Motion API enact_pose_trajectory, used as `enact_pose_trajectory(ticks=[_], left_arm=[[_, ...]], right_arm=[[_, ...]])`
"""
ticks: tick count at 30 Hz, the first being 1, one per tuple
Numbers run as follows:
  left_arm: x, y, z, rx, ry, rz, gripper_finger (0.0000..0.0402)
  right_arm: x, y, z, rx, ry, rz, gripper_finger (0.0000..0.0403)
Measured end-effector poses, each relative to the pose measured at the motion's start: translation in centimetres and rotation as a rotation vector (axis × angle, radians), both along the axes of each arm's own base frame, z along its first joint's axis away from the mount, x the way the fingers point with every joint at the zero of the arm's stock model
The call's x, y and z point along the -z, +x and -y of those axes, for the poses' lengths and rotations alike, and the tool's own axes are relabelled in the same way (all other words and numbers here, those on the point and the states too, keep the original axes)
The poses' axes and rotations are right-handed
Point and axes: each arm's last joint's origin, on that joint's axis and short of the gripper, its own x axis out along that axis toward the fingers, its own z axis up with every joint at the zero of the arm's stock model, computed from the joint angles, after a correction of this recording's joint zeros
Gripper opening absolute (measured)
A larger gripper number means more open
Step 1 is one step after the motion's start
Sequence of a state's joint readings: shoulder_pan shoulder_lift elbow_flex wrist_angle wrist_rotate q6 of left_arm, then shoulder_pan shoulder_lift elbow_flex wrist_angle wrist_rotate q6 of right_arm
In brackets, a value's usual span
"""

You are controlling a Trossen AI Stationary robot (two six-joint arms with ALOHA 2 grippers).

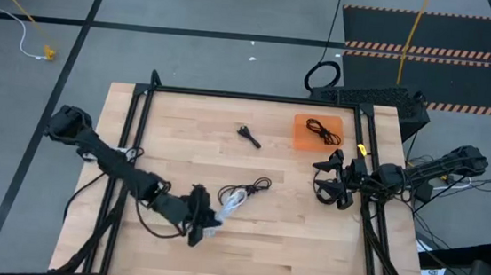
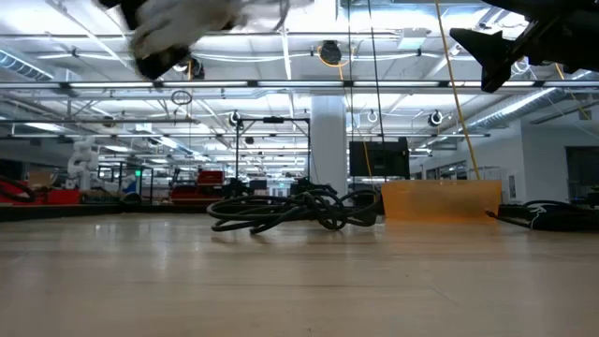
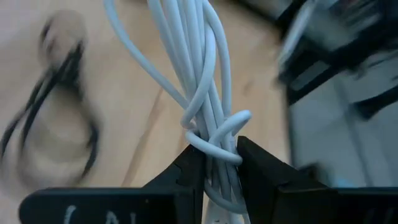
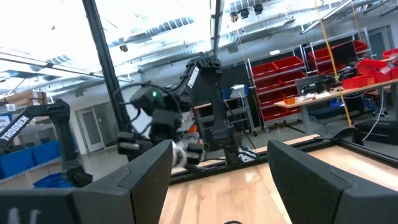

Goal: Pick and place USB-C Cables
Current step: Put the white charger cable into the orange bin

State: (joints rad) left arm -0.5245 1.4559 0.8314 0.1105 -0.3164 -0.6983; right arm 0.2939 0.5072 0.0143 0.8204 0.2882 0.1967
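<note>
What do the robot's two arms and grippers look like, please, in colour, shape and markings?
Both arms are dark, jointed and slender. The left gripper and right gripper each have two black, wedge-shaped fingers. White lettering marks the bar below the left gripper's fingers, and thin cables trail from the right arm's base.

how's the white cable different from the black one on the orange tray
The white cable is clamped in the left gripper; the black cable lies loose on the orange tray, untouched. The white one is at the table's front middle, the black one at the back right, near the right gripper, which is open. Both are thin, bundled coils.
</note>
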Motion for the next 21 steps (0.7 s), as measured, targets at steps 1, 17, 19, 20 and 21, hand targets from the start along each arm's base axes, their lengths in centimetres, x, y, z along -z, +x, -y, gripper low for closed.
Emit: enact_pose_trajectory(ticks=[1, 17, 19, 20, 21], left_arm=[[-0.5, 0.4, -0.2, 0.01, 0.013, 0.053, 0.0074], [-1.5, 4.3, -5.6, -0.107, 0.106, 0.287, 0.0074], [-0.9, 5.0, -6.2, -0.126, 0.112, 0.294, 0.0074], [-0.6, 5.4, -6.5, -0.133, 0.11, 0.295, 0.0074], [-0.1, 5.7, -6.8, -0.141, 0.107, 0.293, 0.0074]], right_arm=[[-0.1, 0.0, 0.1, 0.013, 0.007, 0.01, 0.0254], [-1.9, -0.8, 0.4, 0.036, 0.128, 0.211, 0.0254], [-2.0, -0.9, 0.4, 0.033, 0.141, 0.219, 0.0254], [-2.1, -0.9, 0.5, 0.035, 0.144, 0.23, 0.0254], [-2.2, -1.0, 0.5, 0.034, 0.145, 0.243, 0.0254]])
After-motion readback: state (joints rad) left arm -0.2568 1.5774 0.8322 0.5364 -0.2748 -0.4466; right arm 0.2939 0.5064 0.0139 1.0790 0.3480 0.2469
